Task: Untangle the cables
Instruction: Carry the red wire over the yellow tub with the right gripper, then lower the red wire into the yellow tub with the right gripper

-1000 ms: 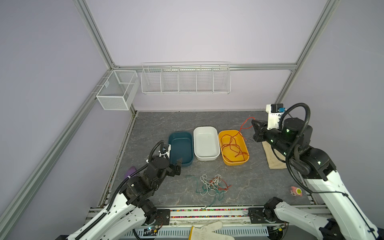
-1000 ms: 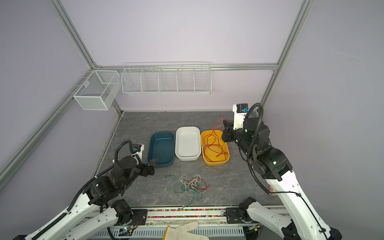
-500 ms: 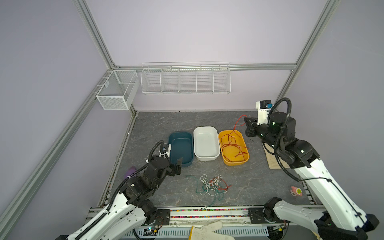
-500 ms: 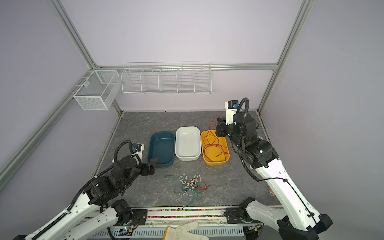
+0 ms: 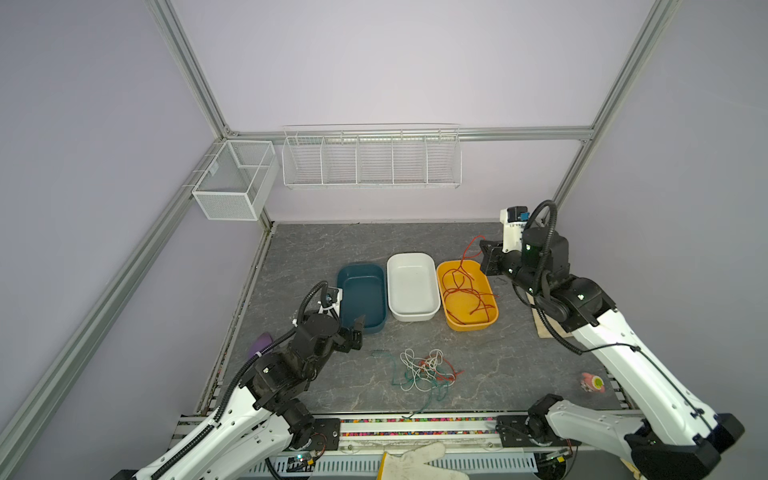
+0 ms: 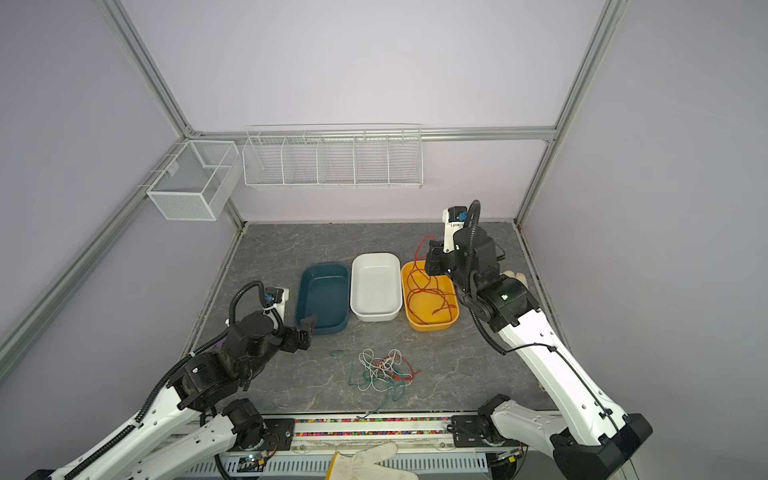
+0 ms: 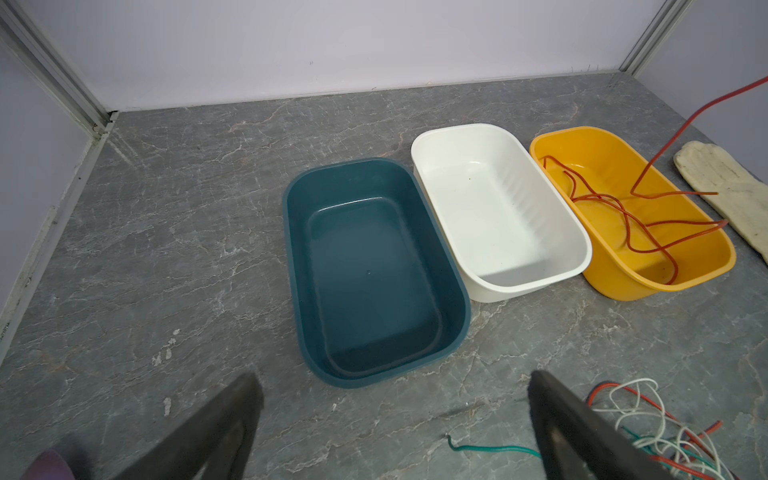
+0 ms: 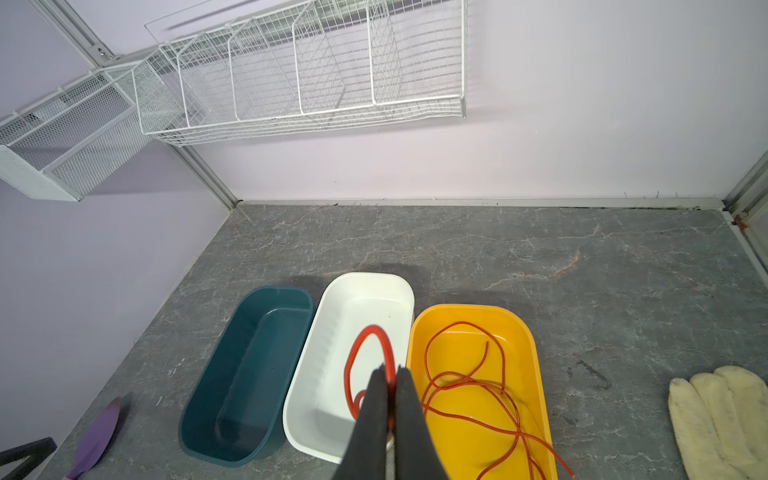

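The thin red-orange cable (image 8: 371,329) was pinched between the closed pads of the right end effector (image 8: 388,374), and a short loop of it arched beyond the fingertips toward the back wall. From that grip the strand led down into the yellow oblong plastic tray (image 5: 471,326). There its loose coils ran mostly along the tray's length, back to front, and two bends poked over the rim on the side away from the white oblong plastic tray (image 5: 411,318).

A knot of white, dark green and red cables (image 5: 424,368) lay on the grey marbled table (image 5: 316,249) in front of the trays. It was spread mostly sideways, with one green tail pointing to the front rail.

The left end effector (image 5: 356,330) hung with its fingers spread wide and nothing between them, near the front end of the teal oblong plastic tray (image 5: 361,291).

Which strand crossed over which in the knot was too fine to make out. The left wrist view cut the knot off at the frame's edge, partly behind a finger.
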Motion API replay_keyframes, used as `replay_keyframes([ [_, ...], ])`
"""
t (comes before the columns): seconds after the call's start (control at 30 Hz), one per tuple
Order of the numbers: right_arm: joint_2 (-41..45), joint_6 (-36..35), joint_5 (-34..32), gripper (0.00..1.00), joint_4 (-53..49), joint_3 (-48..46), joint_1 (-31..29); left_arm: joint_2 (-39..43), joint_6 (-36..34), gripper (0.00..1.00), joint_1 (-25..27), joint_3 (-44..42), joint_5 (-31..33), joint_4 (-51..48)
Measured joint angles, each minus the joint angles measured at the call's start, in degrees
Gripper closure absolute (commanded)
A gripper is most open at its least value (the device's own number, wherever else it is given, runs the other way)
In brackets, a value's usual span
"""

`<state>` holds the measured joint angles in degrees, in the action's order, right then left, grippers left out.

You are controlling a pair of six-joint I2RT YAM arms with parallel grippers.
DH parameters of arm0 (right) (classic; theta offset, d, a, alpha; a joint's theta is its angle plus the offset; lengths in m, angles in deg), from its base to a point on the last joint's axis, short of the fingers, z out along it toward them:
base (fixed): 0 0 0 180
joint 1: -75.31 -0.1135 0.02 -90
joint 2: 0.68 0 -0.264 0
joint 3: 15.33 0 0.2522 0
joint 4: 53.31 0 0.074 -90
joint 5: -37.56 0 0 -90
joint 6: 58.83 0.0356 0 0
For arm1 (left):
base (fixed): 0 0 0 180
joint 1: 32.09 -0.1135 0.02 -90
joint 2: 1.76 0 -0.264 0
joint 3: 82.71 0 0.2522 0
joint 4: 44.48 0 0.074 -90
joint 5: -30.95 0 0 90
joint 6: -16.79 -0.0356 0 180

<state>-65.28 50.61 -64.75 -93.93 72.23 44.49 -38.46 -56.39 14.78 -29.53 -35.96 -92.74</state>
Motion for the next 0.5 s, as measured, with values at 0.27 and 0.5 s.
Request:
replay_keyframes([
  [0.27, -0.2, 1.3, 0.0, 0.94, 0.8, -2.1, 0.0, -0.3, -0.2, 0.01, 0.0, -0.1, -0.4, 0.0],
  [0.5, -1.4, 2.9, -0.9, 0.94, 2.1, -2.9, 0.0, -0.5, -0.2, 0.01, 0.0, -0.1, -0.4, 0.0],
])
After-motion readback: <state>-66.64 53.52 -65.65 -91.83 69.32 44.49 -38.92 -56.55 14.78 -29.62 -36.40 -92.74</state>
